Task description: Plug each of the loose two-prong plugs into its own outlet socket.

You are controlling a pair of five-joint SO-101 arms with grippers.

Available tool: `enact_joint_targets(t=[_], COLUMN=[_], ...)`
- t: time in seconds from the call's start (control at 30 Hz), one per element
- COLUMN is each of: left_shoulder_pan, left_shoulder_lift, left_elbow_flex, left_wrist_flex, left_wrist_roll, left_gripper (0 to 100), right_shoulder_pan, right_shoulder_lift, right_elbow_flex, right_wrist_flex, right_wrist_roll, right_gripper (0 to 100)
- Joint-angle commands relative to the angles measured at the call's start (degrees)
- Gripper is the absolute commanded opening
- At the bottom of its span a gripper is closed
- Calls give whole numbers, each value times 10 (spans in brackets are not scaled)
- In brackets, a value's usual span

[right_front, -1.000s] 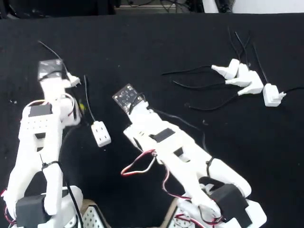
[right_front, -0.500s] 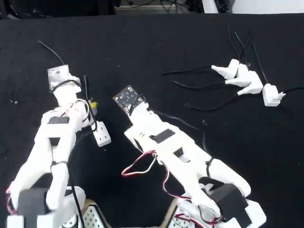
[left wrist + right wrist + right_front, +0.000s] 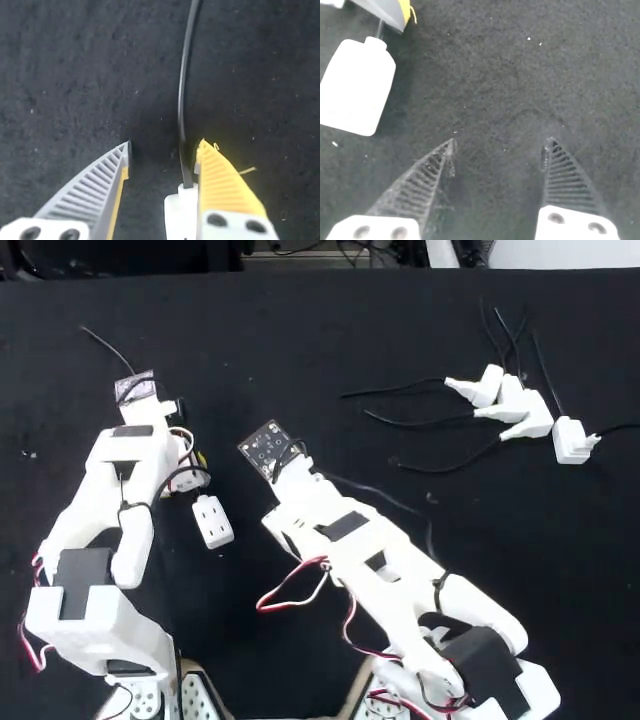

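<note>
Outlet socket (image 3: 211, 520): white oblong block lying flat on the table (image 3: 330, 330). Its long axis runs away from the arm bases, and a black cord (image 3: 182, 90) leaves its far end. Left end effector (image 3: 164, 147) is spread, straddling the cord at the socket's end. Right end effector (image 3: 500, 145) is spread, near the socket. White plugs (image 3: 505, 400) are clustered well apart, far right.

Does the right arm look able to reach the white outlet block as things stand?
Probably yes. The right gripper is open over bare cloth, with the outlet block close by and nothing between; the left gripper sits at its cord.
</note>
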Motion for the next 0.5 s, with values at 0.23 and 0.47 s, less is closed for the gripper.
enact_joint_targets(t=[0.23, 0.47], left_shoulder_pan=[-76, -93], left_shoulder_lift=[-37, -120], left_elbow_flex=[-27, 15], left_wrist_flex=[97, 101], left_wrist_roll=[-18, -86], left_gripper=[138, 177], right_shoulder_pan=[-4, -4], right_shoulder_lift=[-27, -27], right_elbow_flex=[-1, -1], right_wrist_flex=[-11, -11], right_wrist_roll=[4, 4], right_gripper=[266, 266])
